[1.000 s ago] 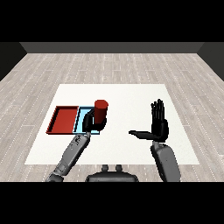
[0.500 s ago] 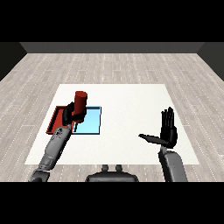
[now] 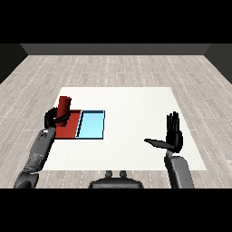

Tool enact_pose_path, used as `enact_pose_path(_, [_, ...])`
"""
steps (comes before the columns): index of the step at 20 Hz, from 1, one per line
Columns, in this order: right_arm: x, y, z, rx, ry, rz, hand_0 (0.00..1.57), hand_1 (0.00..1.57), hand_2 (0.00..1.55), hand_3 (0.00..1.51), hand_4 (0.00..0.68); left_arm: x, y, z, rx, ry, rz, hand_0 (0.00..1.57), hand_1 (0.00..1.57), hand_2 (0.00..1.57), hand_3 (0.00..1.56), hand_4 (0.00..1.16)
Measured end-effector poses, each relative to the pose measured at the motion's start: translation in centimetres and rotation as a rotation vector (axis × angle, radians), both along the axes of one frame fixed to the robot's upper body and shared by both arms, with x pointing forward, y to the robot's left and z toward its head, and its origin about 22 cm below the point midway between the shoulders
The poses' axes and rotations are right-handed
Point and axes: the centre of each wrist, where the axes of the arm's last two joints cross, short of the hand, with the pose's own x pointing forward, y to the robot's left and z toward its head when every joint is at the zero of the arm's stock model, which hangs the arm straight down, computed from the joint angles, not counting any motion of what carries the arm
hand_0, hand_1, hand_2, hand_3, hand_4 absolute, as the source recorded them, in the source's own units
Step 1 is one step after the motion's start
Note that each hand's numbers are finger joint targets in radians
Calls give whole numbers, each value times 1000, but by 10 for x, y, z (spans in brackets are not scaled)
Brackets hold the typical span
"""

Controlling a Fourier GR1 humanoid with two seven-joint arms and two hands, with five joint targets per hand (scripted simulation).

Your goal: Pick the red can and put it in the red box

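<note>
My left hand (image 3: 53, 119) is curled round the red can (image 3: 64, 106), which stands upright over the red tray (image 3: 69, 129) at the table's left. Whether the can touches the tray floor I cannot tell. The light blue tray (image 3: 92, 125) lies just right of the red one, touching it. My right hand (image 3: 172, 138) is raised at the right side of the table, fingers straight up and thumb stretched out to the left, holding nothing.
The white table (image 3: 136, 113) spreads between the trays and my right hand. Its left edge runs close to the red tray, and a wooden floor (image 3: 118, 68) surrounds it.
My left hand has carried the red can leftward, from above the light blue tray to above the red tray. My right hand has drifted right and nearer to me, still spread.
</note>
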Motion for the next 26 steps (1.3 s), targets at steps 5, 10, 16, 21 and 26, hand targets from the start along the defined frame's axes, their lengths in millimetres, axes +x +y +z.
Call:
enact_pose_path(5, [8, 7, -9, -36, -10, 12, 0, 0, 0, 0, 0, 3, 17, -29, 33, 129, 70, 1519, 1519, 1451, 1372, 990])
enact_pose_path(10, [21, 13, -18, -86, 9, -5, 0, 0, 0, 0, 0, 3, 16, -53, 53, 255, 101, 465, 465, 516, 76, 776])
enact_pose_path(16, [33, 11, -26, -113, 19, -21, 0, 0, 0, 0, 0, -7, 10, -79, 12, 350, 79, 0, 0, 0, 0, 629])
enact_pose_path(21, [31, 3, -29, -119, 9, -21, 0, 0, 0, 0, 0, -8, 19, -76, 80, 474, -10, 0, 0, 0, 0, 0])
enact_pose_path(26, [32, 5, -36, -101, -4, -4, 0, 0, 0, 0, 0, -3, 30, -63, 117, 490, 43, 0, 0, 0, 0, 0])
